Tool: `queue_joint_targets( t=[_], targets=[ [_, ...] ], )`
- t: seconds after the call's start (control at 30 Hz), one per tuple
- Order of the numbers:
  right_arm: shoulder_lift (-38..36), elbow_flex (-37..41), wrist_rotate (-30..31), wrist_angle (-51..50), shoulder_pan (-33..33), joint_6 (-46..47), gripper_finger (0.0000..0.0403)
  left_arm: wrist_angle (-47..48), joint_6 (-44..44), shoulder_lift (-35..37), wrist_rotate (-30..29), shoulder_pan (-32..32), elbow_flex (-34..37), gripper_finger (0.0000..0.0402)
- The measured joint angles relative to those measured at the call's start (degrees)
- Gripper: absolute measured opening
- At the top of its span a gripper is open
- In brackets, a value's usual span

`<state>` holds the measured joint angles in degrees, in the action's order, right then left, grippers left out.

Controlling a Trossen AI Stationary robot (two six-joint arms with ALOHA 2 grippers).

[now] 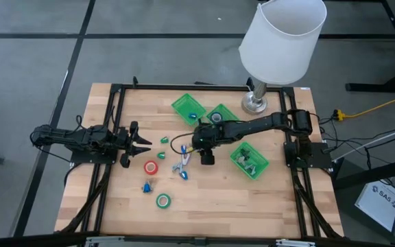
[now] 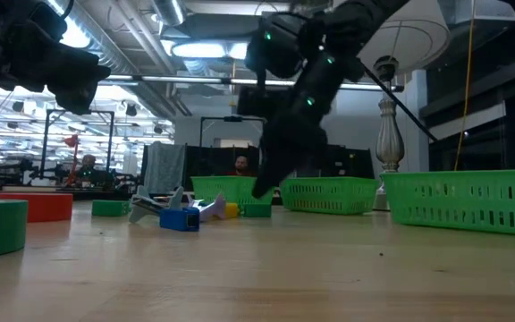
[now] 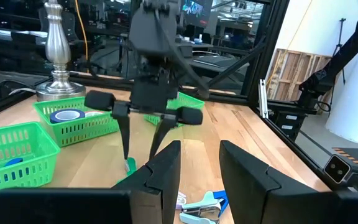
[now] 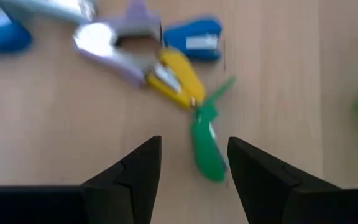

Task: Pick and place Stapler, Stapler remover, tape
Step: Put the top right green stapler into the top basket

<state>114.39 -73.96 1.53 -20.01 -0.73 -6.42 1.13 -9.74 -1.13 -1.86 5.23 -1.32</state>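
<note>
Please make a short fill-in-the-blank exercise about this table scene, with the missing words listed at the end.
1. The number of green baskets on the table is ____.
2. The right gripper hangs with open fingers just above a small stapler remover whose colour is ____.
3. The red tape roll lies nearer to the ____ gripper.
4. The lamp beside the baskets has a shade whose colour is ____.

Missing words: three; green; left; white

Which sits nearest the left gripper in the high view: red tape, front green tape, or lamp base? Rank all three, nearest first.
1. Red tape, just in front of the left gripper.
2. Front green tape, nearer the table's front edge.
3. Lamp base, at the back, on the right arm's side.
</note>
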Motion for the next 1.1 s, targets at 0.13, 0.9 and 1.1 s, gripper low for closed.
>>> queue_joint_targets(
  t=[0.13, 0.9, 1.1],
  targets=[
    [0.0, 2.2, 2.8, 1.7, -0.1, -0.5, 0.0191, 0.0, 0.0, 0.0, 0.0, 0.0, 0.0, 0.0107],
    [2.4, 3.9, 0.0, 9.3, 0.2, -2.6, 0.0180, 0.0, 0.0, 0.0, 0.0, 0.0, 0.0, 0.0107],
    [2.5, 3.9, -0.3, 9.4, 0.5, 2.6, 0.0095, 0.0, 0.0, 0.0, 0.0, 0.0, 0.0, 0.0107]
  ],
)
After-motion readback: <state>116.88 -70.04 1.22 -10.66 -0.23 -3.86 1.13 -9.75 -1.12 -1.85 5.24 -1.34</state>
